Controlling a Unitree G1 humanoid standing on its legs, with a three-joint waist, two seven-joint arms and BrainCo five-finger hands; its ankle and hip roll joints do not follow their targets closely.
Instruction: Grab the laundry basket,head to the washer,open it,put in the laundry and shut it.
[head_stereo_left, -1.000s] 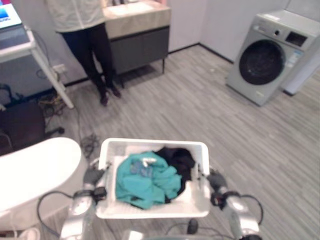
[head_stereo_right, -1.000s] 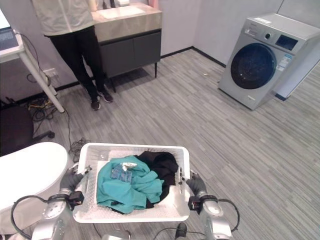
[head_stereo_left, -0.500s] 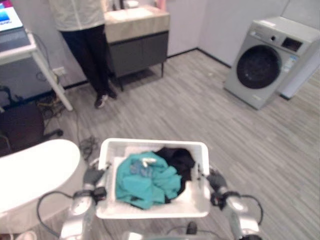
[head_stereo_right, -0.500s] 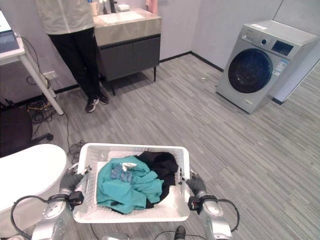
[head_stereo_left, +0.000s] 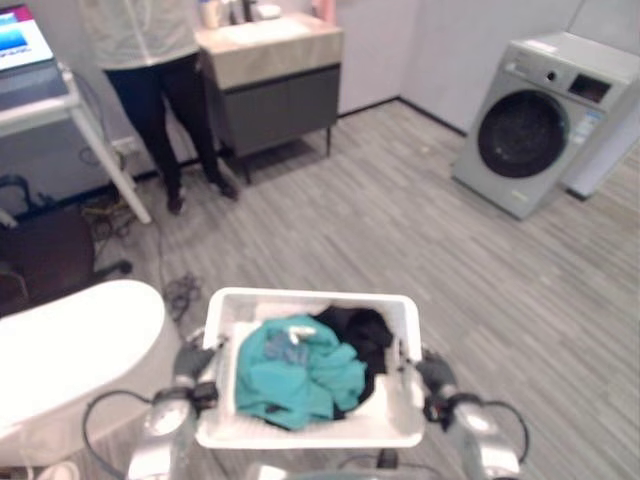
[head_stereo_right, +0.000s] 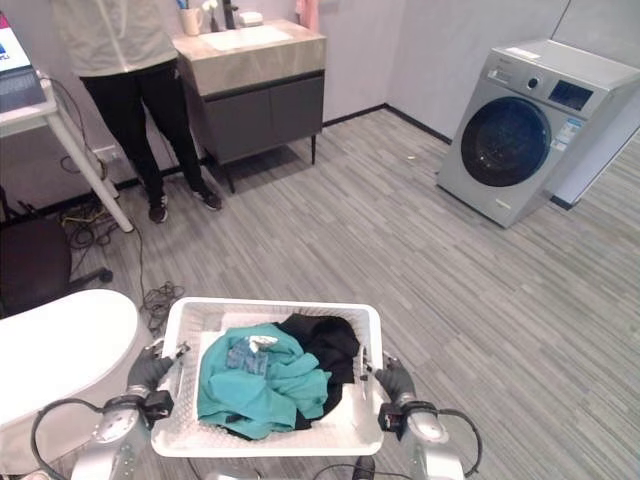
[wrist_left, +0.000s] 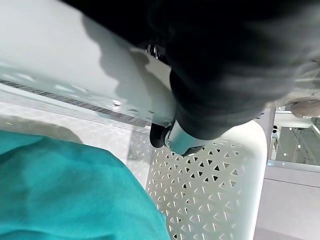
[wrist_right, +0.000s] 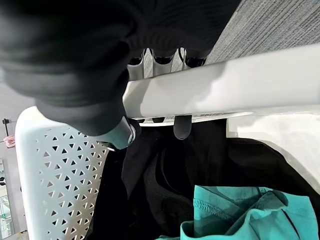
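I carry a white perforated laundry basket (head_stereo_right: 370, 330) low in front of me, holding a teal garment (head_stereo_right: 262, 385) and a black garment (head_stereo_right: 322, 340). My left hand (head_stereo_right: 148, 373) is curled round the basket's left rim (wrist_left: 100, 90). My right hand (head_stereo_right: 393, 381) is curled round the right rim (wrist_right: 210, 90), its fingertips (wrist_right: 182, 127) hooked under the edge. The grey front-loading washer (head_stereo_right: 520, 130) stands at the far right against the wall, its round dark door shut.
A person (head_stereo_right: 125, 90) in dark trousers stands at the back left beside a vanity cabinet with a sink (head_stereo_right: 255, 85). A white rounded table (head_stereo_right: 50, 340) sits close on my left, a desk (head_stereo_right: 40, 100) and dark chair (head_stereo_right: 30, 260) behind it. Grey plank floor (head_stereo_right: 420, 260) leads toward the washer.
The whole picture has shifted, so the camera moved. The person's feet have stepped to the left by the desk. Both hands keep their hold on the basket.
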